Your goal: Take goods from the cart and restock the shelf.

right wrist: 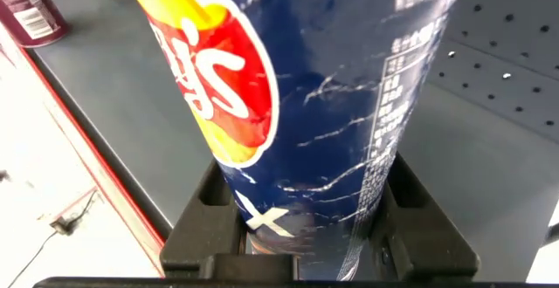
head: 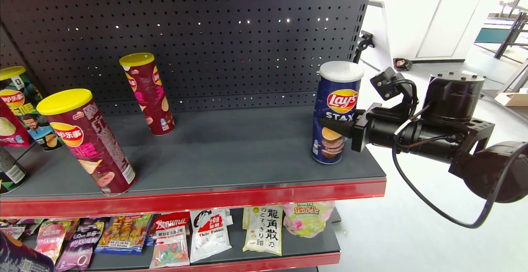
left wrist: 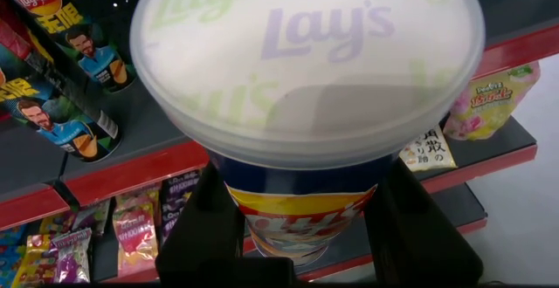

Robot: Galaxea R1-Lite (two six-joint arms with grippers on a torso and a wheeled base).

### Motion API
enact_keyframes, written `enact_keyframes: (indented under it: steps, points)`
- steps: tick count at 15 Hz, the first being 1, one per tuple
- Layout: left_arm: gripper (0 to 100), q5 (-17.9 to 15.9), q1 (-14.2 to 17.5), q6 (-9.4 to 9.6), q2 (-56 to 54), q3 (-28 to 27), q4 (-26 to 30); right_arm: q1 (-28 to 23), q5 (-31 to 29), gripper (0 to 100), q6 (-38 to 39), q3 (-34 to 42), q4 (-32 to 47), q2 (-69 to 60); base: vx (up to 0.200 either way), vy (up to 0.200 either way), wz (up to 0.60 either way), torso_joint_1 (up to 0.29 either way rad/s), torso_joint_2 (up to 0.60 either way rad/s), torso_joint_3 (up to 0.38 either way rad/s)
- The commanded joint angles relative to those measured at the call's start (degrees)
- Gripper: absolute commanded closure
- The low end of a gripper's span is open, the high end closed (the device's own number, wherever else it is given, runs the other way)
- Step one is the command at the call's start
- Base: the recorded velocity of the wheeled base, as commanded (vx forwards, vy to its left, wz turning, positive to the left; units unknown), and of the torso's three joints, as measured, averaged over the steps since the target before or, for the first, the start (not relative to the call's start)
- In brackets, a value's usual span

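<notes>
A blue chips can (head: 340,94) with a white lid stands upright at the right end of the grey shelf board (head: 231,152). My right gripper (head: 336,128) comes in from the right and is shut on its lower half. Up close, the blue can (right wrist: 323,105) sits between both fingers (right wrist: 205,218) of the right gripper (right wrist: 306,214), above the shelf board (right wrist: 131,87). My left gripper (left wrist: 297,231) is shut on a second blue can (left wrist: 306,52), white lid towards the camera, held in front of the shelf's red edge (left wrist: 105,179).
Two maroon cans with yellow lids (head: 88,140) (head: 148,92) stand on the shelf's left half, with more cans (head: 20,99) at the far left. A wide gap lies between them and the blue can. Snack bags (head: 210,235) fill the lower shelf. The pegboard back (head: 206,37) rises behind.
</notes>
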Motion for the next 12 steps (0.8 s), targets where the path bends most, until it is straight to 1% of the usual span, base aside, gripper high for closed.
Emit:
enact_keyframes:
  steps: [1,6,9,10,12]
  points:
    - [100,0.0,-0.1,-0.01,0.1,0.0,0.0,1.0,0.1,100,0.0,-0.2,0.0,0.8,0.000,0.000,0.00,0.000,0.00,0.000]
    - [100,0.0,0.0,-0.01,0.7,-0.3,-0.1,1.9,0.0,100,0.1,-0.9,0.0,1.5,0.000,0.000,0.00,0.000,0.00,0.000]
    - [100,-0.2,-0.1,-0.01,1.8,-1.4,-0.4,1.9,0.0,100,0.2,-1.4,0.0,1.3,0.000,0.000,0.00,0.000,0.00,0.000]
    - [100,-1.4,-0.1,-0.01,1.9,-1.3,-0.4,1.9,0.0,100,0.3,-0.2,-0.1,0.8,0.000,0.000,0.00,0.000,0.00,0.000]
    - [100,-2.4,-0.1,0.08,3.1,-1.7,-0.9,1.9,-0.1,100,0.9,-0.6,-0.1,0.7,0.000,0.000,0.00,0.000,0.00,0.000]
